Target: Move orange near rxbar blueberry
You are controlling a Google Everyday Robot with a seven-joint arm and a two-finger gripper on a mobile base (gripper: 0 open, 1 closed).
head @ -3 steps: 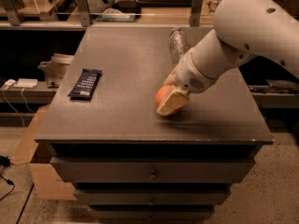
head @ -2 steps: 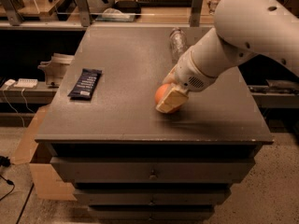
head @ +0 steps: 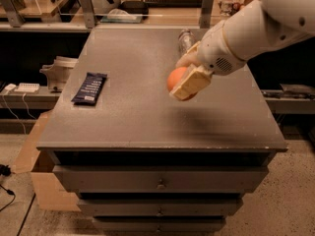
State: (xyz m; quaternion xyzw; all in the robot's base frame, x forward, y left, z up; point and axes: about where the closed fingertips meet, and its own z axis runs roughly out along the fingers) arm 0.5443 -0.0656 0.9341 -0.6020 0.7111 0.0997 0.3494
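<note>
Your hand (head: pixel 183 76) is clamped on the orange (head: pixel 174 77), right of centre over the tabletop (head: pixel 147 119); its front finger hides the fruit's right half. The bar (head: pixel 90 87) lies flat near the left edge, well apart, open surface between. The bottle (head: pixel 185 39) is partly hidden behind the gripper.

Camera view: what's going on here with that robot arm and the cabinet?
The robot's two-finger gripper is shut on the round bright orange fruit, apparently holding it just above the dark grey cabinet top. The flat navy-blue snack bar wrapper lies apart, near the top's left edge. A clear plastic bottle sits behind the gripper.
</note>
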